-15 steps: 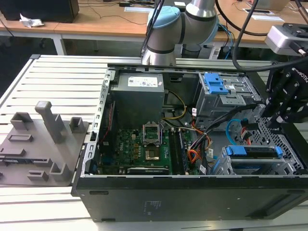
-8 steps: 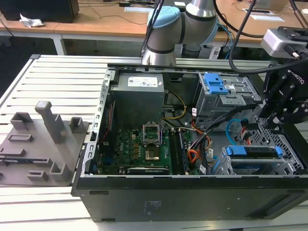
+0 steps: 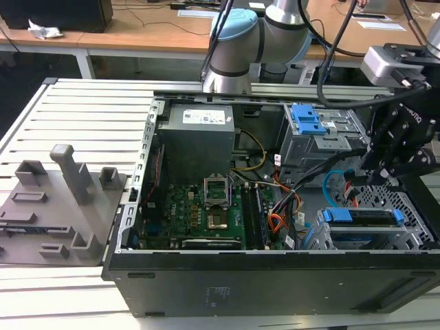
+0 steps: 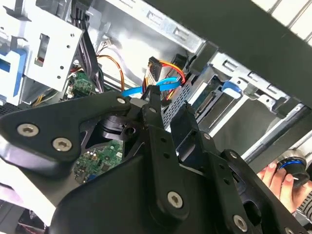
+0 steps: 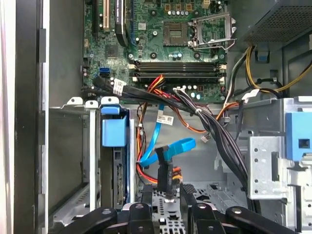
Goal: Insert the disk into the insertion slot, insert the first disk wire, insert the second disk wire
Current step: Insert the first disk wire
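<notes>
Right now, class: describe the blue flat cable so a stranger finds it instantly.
Find the open computer case. In the first wrist view, between the green circuit board and the gripper, a flat light-blue cable folds over. Its neighbours are round wires, orange, red or black.

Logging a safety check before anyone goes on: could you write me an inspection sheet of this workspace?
Surface: slatted metal table carrying an open computer case.
Job's things: disk in its blue carrier appears seated in the insertion slot; black wire connector right at the gripper.
Clutter: grey fixture plate beside the case.
Grippers: gripper low over the drive cage, at the connector.
Cables: blue flat cable, orange wires and black bundle loose inside the case.
Surroundings: desks behind; a hand close to the case.
</notes>
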`<state>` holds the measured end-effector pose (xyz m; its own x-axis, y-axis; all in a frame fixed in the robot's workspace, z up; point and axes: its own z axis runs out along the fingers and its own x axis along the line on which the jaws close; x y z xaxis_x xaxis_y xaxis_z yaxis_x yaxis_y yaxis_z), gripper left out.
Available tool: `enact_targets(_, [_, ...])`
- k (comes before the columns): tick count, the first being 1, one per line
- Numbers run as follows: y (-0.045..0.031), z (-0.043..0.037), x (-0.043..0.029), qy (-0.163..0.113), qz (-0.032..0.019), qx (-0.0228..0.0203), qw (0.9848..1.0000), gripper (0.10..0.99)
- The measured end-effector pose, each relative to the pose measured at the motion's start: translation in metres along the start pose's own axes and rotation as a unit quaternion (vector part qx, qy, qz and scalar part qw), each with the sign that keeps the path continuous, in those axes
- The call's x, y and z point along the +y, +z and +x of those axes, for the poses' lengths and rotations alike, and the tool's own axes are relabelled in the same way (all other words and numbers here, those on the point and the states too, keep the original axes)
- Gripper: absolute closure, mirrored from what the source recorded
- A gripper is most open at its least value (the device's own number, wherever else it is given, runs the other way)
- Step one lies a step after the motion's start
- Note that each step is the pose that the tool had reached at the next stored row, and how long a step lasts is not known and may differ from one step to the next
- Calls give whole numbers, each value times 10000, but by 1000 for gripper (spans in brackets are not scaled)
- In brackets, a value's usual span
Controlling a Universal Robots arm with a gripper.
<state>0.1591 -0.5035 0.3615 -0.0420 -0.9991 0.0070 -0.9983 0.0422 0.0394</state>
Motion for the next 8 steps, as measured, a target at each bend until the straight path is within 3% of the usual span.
enact_targets(4, [50, 4, 103, 1, 2, 47, 10000, 725])
enact_targets(8, [85, 4, 113, 2, 3, 80, 10000, 725])
